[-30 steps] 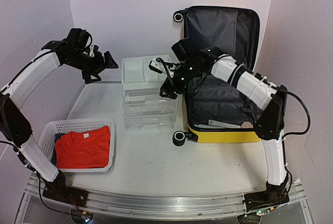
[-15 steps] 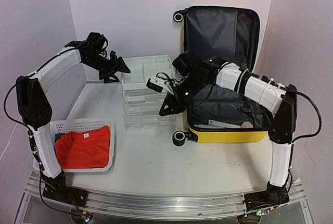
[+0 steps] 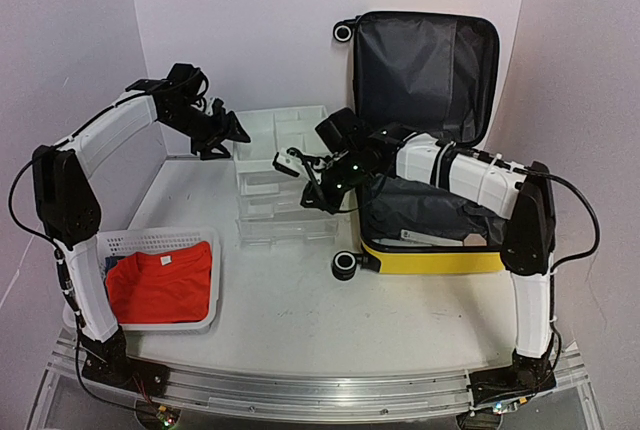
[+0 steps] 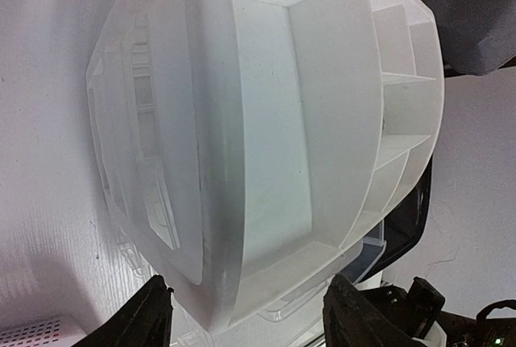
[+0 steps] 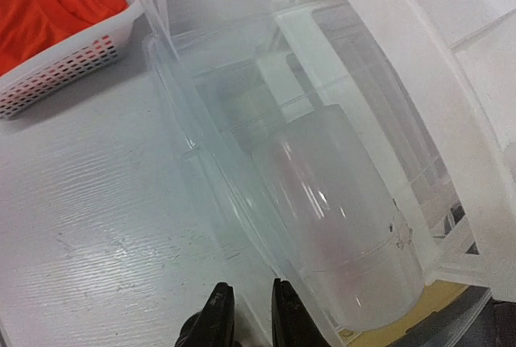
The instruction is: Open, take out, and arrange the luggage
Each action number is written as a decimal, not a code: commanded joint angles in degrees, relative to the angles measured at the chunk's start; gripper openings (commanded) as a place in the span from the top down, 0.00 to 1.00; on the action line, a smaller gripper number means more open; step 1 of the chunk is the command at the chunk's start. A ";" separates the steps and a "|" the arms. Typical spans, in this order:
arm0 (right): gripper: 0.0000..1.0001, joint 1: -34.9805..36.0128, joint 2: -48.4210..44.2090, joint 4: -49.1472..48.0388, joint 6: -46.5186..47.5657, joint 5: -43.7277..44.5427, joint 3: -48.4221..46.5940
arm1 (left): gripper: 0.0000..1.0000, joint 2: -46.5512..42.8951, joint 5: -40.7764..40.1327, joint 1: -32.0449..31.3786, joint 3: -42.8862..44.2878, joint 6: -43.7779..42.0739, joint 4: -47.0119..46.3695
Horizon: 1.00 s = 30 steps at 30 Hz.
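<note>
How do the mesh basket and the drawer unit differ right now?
The mesh basket is low with perforated walls; the drawer unit is taller, stacked clear drawers under a divided tray. The basket holds a red shirt; the drawer unit's top tray looks empty. The basket sits front left; the drawer unit stands beside the luggage. Both are white plastic.

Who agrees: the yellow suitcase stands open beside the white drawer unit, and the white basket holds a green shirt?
Not quite. The shirt in the white basket is red, not green, as the top external view shows. The yellow suitcase does stand open beside the white drawer unit.
</note>
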<state>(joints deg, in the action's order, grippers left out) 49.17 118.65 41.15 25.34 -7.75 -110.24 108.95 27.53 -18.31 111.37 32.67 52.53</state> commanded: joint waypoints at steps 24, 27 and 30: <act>0.60 -0.89 11.41 -15.26 -4.80 10.98 -13.63 | 0.35 -1.63 1.22 0.29 0.92 -3.84 0.49; 0.54 -0.84 3.31 -15.13 -7.93 2.40 -4.77 | 0.33 -2.67 -0.47 0.29 1.42 -5.17 0.55; 0.39 -0.90 -5.27 -14.87 -9.07 -2.81 4.45 | 0.28 -3.44 -2.80 0.37 2.24 -6.44 0.53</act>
<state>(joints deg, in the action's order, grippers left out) 48.51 127.42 28.18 19.70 -0.82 -113.95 109.54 27.70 -18.31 111.31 28.88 52.90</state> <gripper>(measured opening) 0.515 0.693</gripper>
